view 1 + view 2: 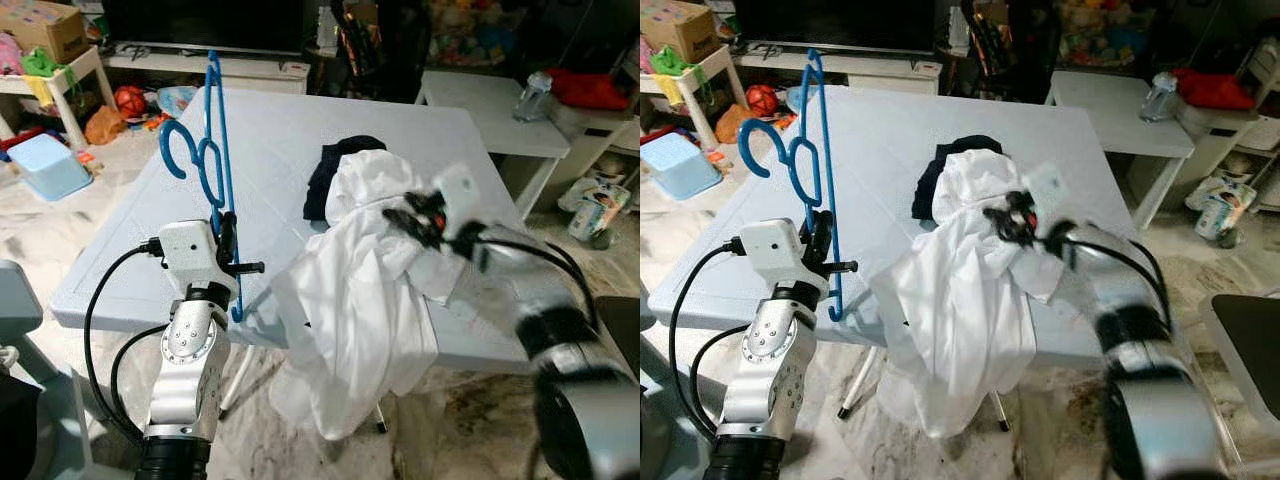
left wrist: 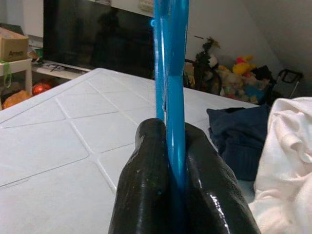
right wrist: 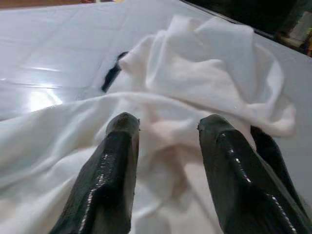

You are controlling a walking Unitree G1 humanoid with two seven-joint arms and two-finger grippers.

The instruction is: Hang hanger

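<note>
A blue plastic hanger (image 1: 213, 165) stands upright over the near left part of the white table (image 1: 270, 140). My left gripper (image 1: 226, 236) is shut on its lower bar, and the black fingers (image 2: 151, 185) pinch the blue bar (image 2: 171, 97). A white shirt (image 1: 350, 300) lies crumpled on the table and droops over its front edge. My right gripper (image 1: 410, 218) hovers open just above the shirt's upper folds; its fingers (image 3: 109, 170) are spread over the white cloth (image 3: 195, 92).
A dark navy garment (image 1: 335, 170) lies on the table behind the shirt. A second white table (image 1: 490, 115) with a bottle (image 1: 533, 97) stands at the right. A blue bin (image 1: 45, 165), toys and a shelf crowd the floor at the left.
</note>
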